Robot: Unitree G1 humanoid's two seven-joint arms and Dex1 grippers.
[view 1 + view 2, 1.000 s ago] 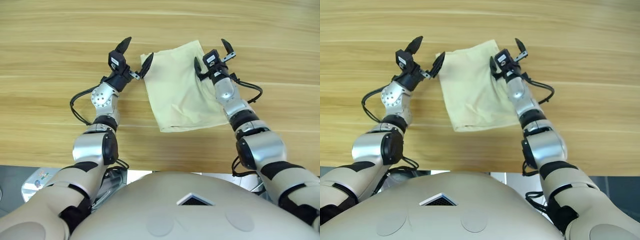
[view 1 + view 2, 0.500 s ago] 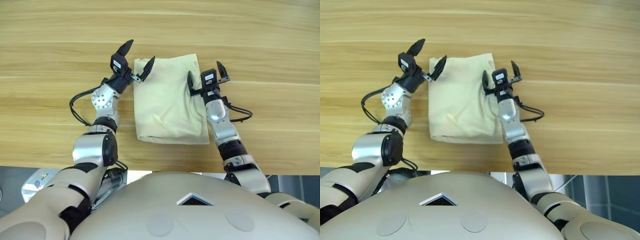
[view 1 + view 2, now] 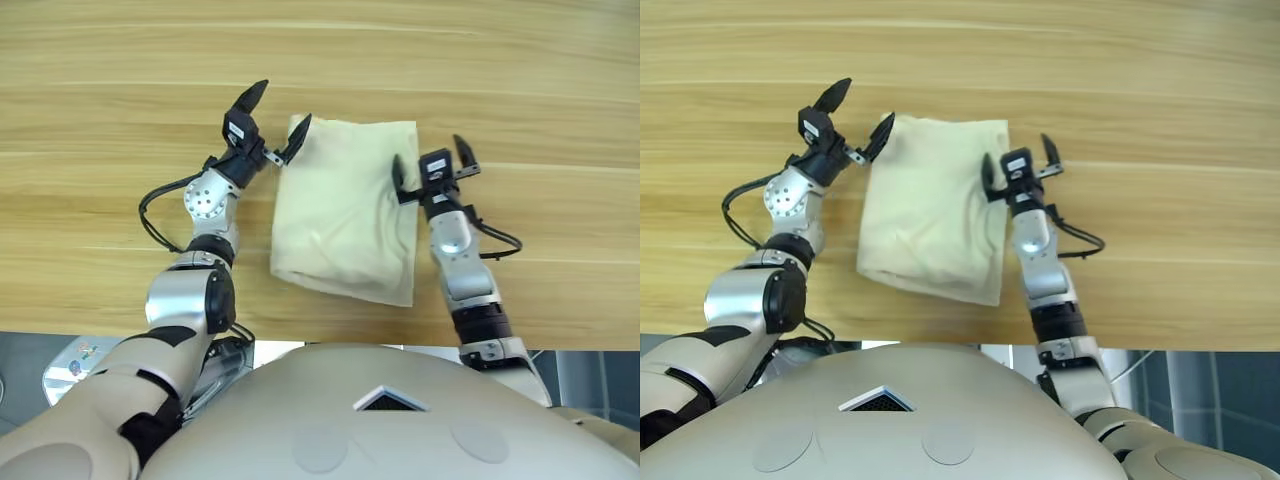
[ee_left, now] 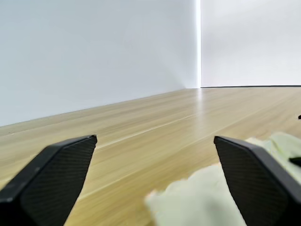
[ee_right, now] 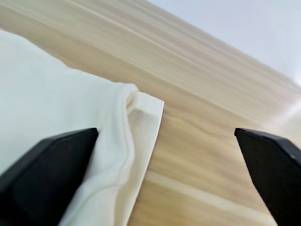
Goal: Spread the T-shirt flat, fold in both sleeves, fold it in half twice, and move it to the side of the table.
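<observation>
Pale wood table [image 3: 120, 60] lies under the folded cream T-shirt [image 3: 340, 225], a compact, slightly skewed rectangle; the table's front edge runs near the T-shirt's lower hem. Left gripper [image 3: 286, 101] is spread wide at the T-shirt's far-left corner, one finger hovering above the cloth. Right gripper [image 3: 427, 150] is likewise spread, one finger on the T-shirt's right edge. Judged step: straightening the bundle in place. The right arm should slide, with low, even pressure, so the layers do not splay.
</observation>
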